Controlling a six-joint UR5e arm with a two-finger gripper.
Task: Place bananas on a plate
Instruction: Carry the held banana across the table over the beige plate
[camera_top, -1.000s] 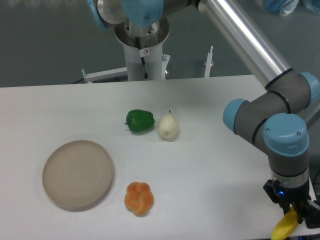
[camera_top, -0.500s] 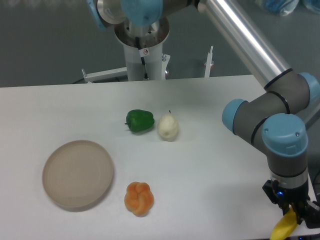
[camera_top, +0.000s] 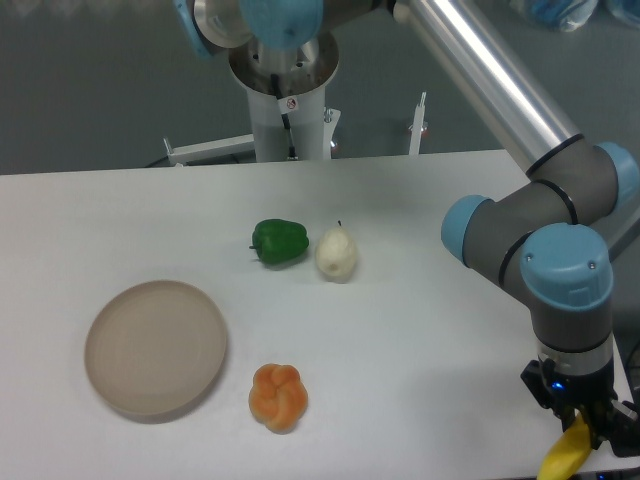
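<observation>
A bright yellow banana (camera_top: 565, 455) shows at the bottom right corner, at the table's front edge, partly cut off by the frame. My gripper (camera_top: 583, 430) sits directly over its upper end, fingers on either side of it and shut on it. The round beige plate (camera_top: 155, 346) lies far off at the left front of the table, with nothing on it.
A green bell pepper (camera_top: 279, 241) and a pale pear (camera_top: 336, 254) rest side by side near the table's middle. An orange lumpy pumpkin-like thing (camera_top: 277, 396) sits just right of the plate. The arm's base column (camera_top: 287, 95) stands behind the table.
The gripper and banana have shifted a few pixels to the left and slightly down. Everything else on the table is unmoved.
</observation>
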